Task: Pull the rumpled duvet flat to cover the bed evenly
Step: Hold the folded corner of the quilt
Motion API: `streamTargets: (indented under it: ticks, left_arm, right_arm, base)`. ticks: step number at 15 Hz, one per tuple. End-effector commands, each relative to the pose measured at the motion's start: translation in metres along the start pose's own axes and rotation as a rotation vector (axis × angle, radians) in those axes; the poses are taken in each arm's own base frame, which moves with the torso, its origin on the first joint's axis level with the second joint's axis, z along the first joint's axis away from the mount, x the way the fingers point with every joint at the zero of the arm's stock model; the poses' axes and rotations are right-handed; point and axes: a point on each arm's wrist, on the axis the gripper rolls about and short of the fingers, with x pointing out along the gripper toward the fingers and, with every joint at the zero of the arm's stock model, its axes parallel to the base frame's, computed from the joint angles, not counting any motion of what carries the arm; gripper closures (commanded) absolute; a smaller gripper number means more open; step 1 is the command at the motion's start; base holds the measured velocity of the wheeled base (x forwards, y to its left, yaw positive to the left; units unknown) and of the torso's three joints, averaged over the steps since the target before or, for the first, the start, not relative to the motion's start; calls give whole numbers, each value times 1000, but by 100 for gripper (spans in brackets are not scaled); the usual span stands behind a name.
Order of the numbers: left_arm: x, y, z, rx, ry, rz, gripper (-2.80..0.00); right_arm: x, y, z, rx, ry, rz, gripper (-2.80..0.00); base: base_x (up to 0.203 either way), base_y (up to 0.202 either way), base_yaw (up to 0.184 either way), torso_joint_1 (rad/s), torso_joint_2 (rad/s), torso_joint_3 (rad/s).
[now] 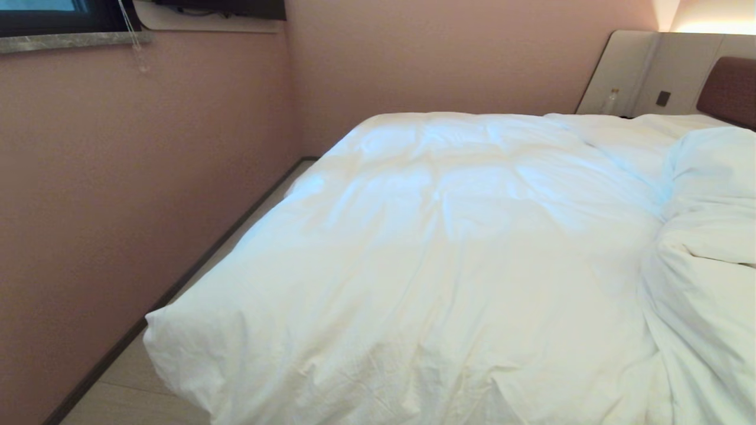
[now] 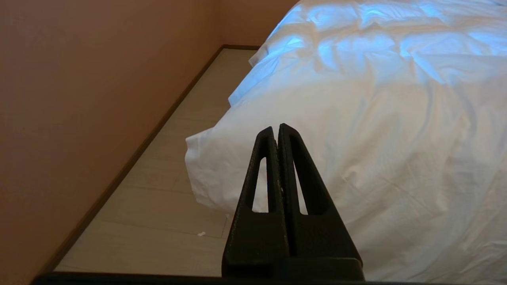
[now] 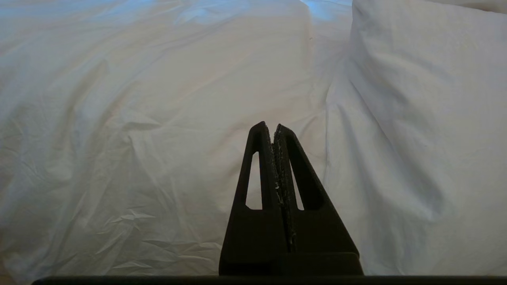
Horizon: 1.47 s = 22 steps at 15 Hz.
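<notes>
The white puffy duvet [image 1: 449,248] lies spread over most of the bed, its near left corner [image 1: 162,330] hanging out over the floor. At the right it is bunched into a thick fold [image 1: 709,248]. Of the bed itself only the brown headboard [image 1: 729,88] shows, far right. Neither arm is in the head view. In the left wrist view my left gripper [image 2: 276,127] is shut and empty, off the cloth, pointing at the duvet's [image 2: 376,130] corner [image 2: 198,158]. My right gripper [image 3: 270,126] is shut and empty too, pointing at the duvet [image 3: 158,118] beside the raised fold [image 3: 420,99].
A pink wall [image 1: 118,177] runs close along the bed's left side, leaving a narrow strip of pale floor [image 2: 166,190] with a dark skirting board. A grey panel [image 1: 649,71] with a small bottle [image 1: 611,100] stands beside the headboard. A window sill [image 1: 71,41] sits high on the left.
</notes>
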Motion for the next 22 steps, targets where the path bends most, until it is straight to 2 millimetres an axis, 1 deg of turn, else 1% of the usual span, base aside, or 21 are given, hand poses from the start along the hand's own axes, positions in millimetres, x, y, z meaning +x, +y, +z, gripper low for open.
streamTargets:
  ticks: [1,3,7,10,12,15,17,18,22]
  left_arm:
    - [-2,0,-7,-2,-5,1,0]
    - [2,0,-11,-6,-6,1,0]
    - [15,0,-15,-7,-87,-8,0]
    - [24,0,-29,-9,-44,-5,0]
    - [33,0,-49,-14,26,-3,0]
    - [46,0,-74,-13,68,-3,0]
    - [49,0,-79,-12,60,-7,0]
    - [52,0,-89,-10,85,-10,0]
    - [54,0,-100,9,118,0,0]
  right_arm:
    - [0,0,0,0,1,1,0]
    - [0,0,0,0,1,1,0]
    - [0,0,0,0,1,1,0]
    - [0,0,0,0,1,1,0]
    - [0,0,0,0,1,1,0]
    - [0,0,0,0,1,1,0]
    - [0,0,0,0,1,1,0]
    - [0,0,0,0,1,1,0]
    - [0,0,0,0,1,1,0]
  base:
    - [0,0,0,0,0,0]
    - [0,0,0,0,0,0]
    - [0,0,0,0,0,0]
    - [0,0,0,0,0,0]
    - [0,0,0,0,0,0]
    - [0,0,0,0,0,0]
    - [0,0,0,0,0,0]
    - [0,0,0,0,0,0]
    - [0,0,0,0,0,0]
